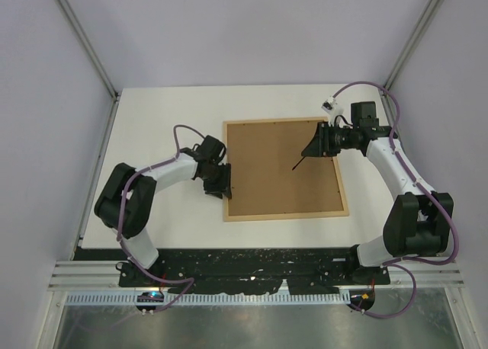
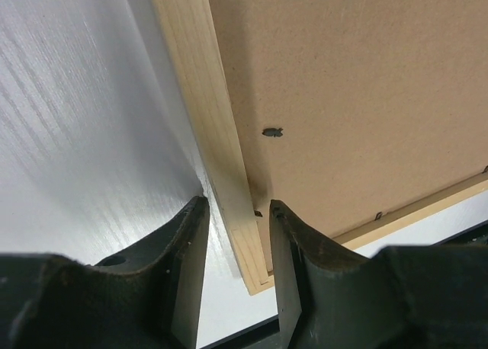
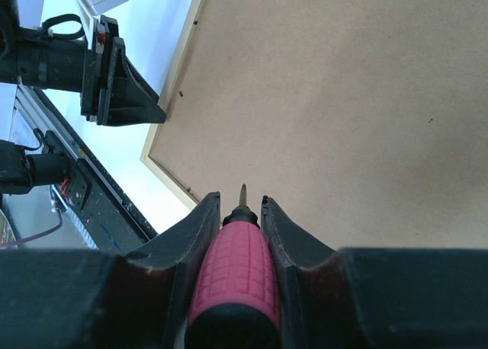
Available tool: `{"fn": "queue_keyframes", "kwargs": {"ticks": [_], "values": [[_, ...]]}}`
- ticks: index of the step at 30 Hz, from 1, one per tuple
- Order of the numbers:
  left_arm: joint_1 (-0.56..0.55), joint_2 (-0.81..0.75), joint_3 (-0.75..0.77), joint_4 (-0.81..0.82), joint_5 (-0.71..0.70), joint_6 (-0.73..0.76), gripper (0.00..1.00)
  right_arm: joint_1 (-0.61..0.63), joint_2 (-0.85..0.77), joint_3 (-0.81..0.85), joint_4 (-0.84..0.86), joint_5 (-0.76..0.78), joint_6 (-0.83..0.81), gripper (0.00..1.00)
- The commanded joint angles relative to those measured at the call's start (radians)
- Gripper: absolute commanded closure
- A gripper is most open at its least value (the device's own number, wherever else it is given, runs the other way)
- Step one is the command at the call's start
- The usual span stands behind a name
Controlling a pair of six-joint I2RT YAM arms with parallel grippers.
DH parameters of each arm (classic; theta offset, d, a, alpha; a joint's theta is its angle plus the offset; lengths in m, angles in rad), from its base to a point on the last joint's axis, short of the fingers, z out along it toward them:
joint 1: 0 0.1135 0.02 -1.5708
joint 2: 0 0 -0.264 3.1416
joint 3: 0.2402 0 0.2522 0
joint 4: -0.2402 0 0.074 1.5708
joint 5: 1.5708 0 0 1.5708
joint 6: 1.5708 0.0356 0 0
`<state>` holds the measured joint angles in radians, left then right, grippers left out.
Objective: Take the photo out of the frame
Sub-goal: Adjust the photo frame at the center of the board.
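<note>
Left hand (image 2: 236,206): fingers apart, astride the frame (image 2: 200,97) at its left wood strip near the near-left corner; we see no firm pinch. Right hand (image 3: 241,200) is clamped on the red-handled screwdriver (image 3: 235,276), tip near the middle of the frame's brown back (image 3: 343,97). Frame lies back-up on the white table (image 2: 76,136); photo hidden

Left arm (image 1: 164,170): elbow folded out at 9 o'clock, forearm reaching toward 3 o'clock.
Left end effector (image 2: 238,206): tipped down, jaws parted.
Right arm (image 1: 393,166): forearm running toward 11 o'clock.
Right end effector (image 3: 241,200): aimed at 8 o'clock, clamped on screwdriver (image 3: 232,276) handle.
</note>
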<state>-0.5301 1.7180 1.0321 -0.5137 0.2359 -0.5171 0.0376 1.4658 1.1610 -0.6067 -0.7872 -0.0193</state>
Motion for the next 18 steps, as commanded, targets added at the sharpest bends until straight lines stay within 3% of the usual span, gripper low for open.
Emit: {"fn": "queue_keyframes", "kwargs": {"ticks": [1, 8, 18], "values": [[-0.002, 0.025, 0.034, 0.009, 0.025, -0.004, 0.59, 0.008, -0.048, 0.002, 0.027, -0.018, 0.007, 0.92], [-0.041, 0.005, 0.028, 0.014, 0.020, 0.005, 0.58, 0.008, -0.047, 0.003, 0.025, -0.018, 0.007, 0.92], [-0.036, 0.012, 0.045, -0.011, -0.035, 0.026, 0.76, 0.011, -0.061, -0.006, 0.027, -0.020, 0.005, 0.92]]}}
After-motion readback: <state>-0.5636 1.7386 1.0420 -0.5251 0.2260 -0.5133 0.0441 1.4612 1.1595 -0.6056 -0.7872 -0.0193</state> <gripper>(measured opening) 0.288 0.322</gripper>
